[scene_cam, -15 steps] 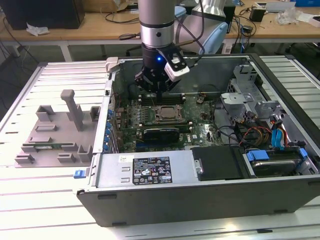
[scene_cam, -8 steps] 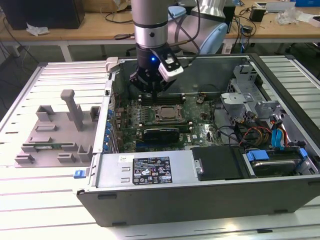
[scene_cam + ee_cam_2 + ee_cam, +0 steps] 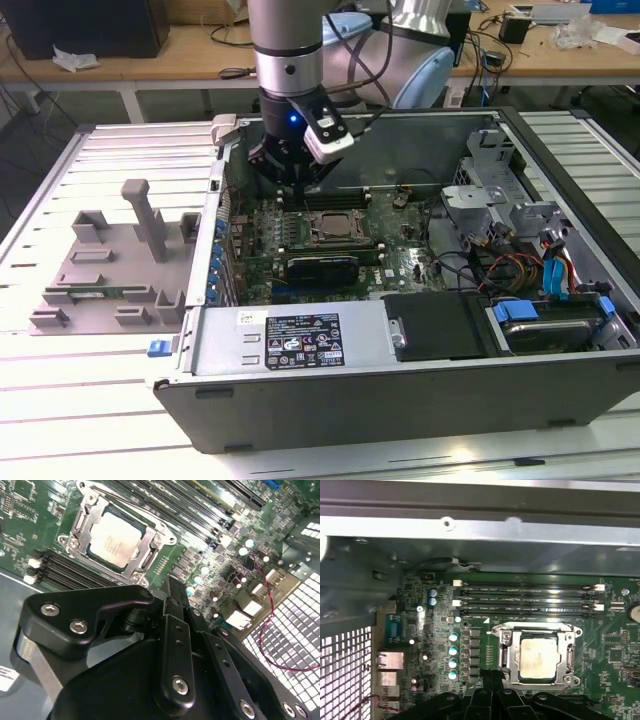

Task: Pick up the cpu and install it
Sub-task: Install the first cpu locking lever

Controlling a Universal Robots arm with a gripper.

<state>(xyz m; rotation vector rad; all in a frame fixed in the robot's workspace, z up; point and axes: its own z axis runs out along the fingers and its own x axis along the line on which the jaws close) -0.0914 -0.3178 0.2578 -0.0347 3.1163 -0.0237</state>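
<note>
The cpu [image 3: 114, 539], a flat square chip with a pale silver top, lies inside the metal-rimmed socket frame [image 3: 75, 527] on the green motherboard. It appears again in the first wrist view as the cpu [image 3: 537, 657] and in the exterior view as the cpu [image 3: 333, 228]. My gripper [image 3: 172, 587] hangs just above the board, a short way off one side of the socket. Its black fingers are shut together with nothing between them. In the exterior view the gripper [image 3: 303, 190] stands inside the open computer case, behind the socket.
The open case [image 3: 300, 345] lies on a slatted metal table. Black memory slots [image 3: 525, 600] run beside the socket. A drive cage [image 3: 490, 185] and cables [image 3: 510, 270] fill the exterior view's right. A grey fixture [image 3: 110, 260] stands outside the case, on the exterior view's left.
</note>
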